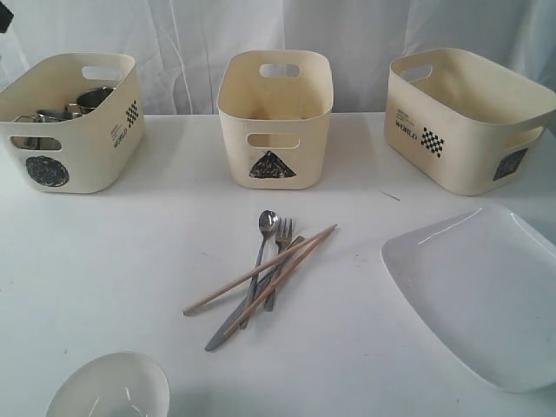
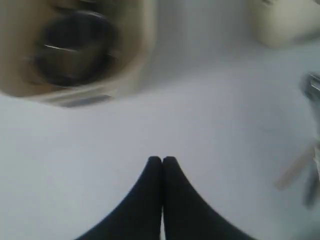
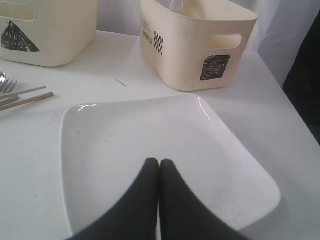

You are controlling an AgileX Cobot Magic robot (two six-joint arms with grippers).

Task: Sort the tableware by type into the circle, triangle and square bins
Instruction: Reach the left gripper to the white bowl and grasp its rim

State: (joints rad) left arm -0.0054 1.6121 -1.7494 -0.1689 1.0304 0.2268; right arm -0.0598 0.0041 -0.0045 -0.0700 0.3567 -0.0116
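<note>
The circle bin [image 1: 87,152] at back left holds steel mugs [image 1: 91,97]. The triangle bin [image 1: 274,130] stands mid-back and the square bin [image 1: 460,130] back right. Spoon [image 1: 266,224], fork [image 1: 283,234], knife [image 1: 228,328] and chopsticks [image 1: 261,271] lie crossed in a pile at the table's middle. A white plate [image 1: 486,287] lies on the right, a white bowl [image 1: 109,391] at front left. My left gripper [image 2: 162,160] is shut and empty over bare table near the circle bin [image 2: 135,60]. My right gripper [image 3: 159,162] is shut and empty over the plate [image 3: 150,125].
A white curtain hangs behind the bins. The table's right edge [image 3: 280,100] runs close past the square bin [image 3: 195,50]. The left wrist view is blurred; steel ware [image 2: 75,50] shows dimly in the circle bin.
</note>
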